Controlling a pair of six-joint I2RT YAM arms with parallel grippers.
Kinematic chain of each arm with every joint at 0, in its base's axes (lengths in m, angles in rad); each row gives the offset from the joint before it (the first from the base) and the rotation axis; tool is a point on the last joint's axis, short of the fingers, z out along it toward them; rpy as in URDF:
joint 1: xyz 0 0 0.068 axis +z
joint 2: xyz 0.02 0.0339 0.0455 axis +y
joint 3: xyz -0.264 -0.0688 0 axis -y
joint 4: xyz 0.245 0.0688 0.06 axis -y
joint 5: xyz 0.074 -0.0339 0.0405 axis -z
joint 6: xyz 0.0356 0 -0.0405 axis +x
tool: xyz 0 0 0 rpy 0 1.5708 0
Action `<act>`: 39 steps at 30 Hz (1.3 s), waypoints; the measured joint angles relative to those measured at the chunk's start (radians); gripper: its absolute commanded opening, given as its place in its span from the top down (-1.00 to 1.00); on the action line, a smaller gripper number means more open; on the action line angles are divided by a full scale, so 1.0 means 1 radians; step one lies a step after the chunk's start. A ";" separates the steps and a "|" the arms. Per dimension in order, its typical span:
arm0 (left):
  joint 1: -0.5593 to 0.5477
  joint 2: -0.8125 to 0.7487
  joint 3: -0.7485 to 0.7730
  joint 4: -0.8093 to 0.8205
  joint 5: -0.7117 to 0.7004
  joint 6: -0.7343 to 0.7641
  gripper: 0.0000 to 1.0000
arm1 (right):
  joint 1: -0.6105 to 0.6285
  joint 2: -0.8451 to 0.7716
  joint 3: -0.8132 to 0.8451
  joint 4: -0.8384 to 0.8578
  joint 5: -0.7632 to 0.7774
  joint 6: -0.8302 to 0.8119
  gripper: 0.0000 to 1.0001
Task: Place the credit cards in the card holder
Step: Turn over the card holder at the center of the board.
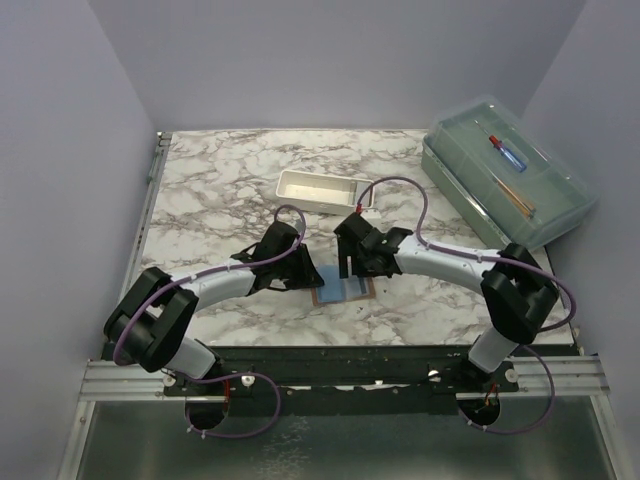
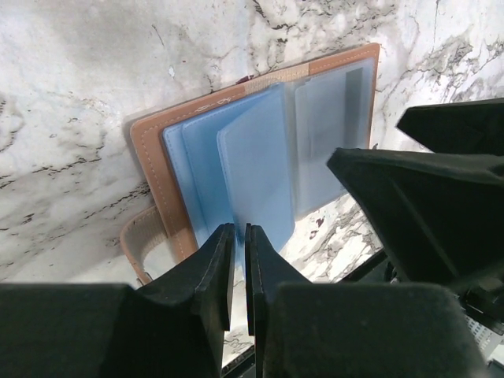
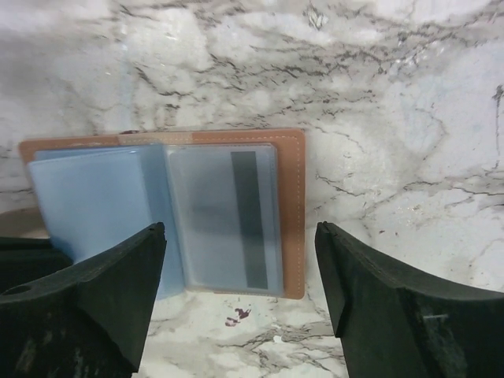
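- Card holder (image 3: 293, 236) lies open and flat on the marble table (image 3: 394, 94), between the two arms.
- One credit card (image 3: 236, 216), its dark stripe showing, sits in the right-hand clear pocket.
- Left gripper (image 2: 239, 252) is pinched nearly closed on the near edge of a pale blue leaf (image 2: 256, 157); whether that is a pocket page or a card, I cannot tell.
- Right gripper (image 3: 240, 236) hovers with its jaws spread wide above the right half.
- Such a card looks thin, light, stiff and slick, so it is best pinched by a free edge; the pockets look floppy.

top: high, rear, looking down | wrists: close, downward | shared: card holder (image 1: 343, 288)
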 measured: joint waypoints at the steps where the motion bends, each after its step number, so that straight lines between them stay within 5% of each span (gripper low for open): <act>1: 0.000 -0.002 0.000 0.000 0.001 0.000 0.64 | -0.001 -0.013 0.005 -0.004 0.000 -0.002 -0.69; 17: 0.000 -0.035 0.000 -0.007 0.031 0.001 0.19 | -0.181 -0.103 0.126 0.134 -0.113 -0.084 -0.46; 33: 0.015 -0.014 -0.019 -0.024 0.029 0.015 0.39 | -0.205 -0.200 -0.093 0.214 -0.366 -0.069 -0.03; 39: 0.021 -0.030 -0.024 -0.055 0.028 0.018 -0.14 | -0.205 -0.221 -0.164 0.226 -0.422 -0.058 0.00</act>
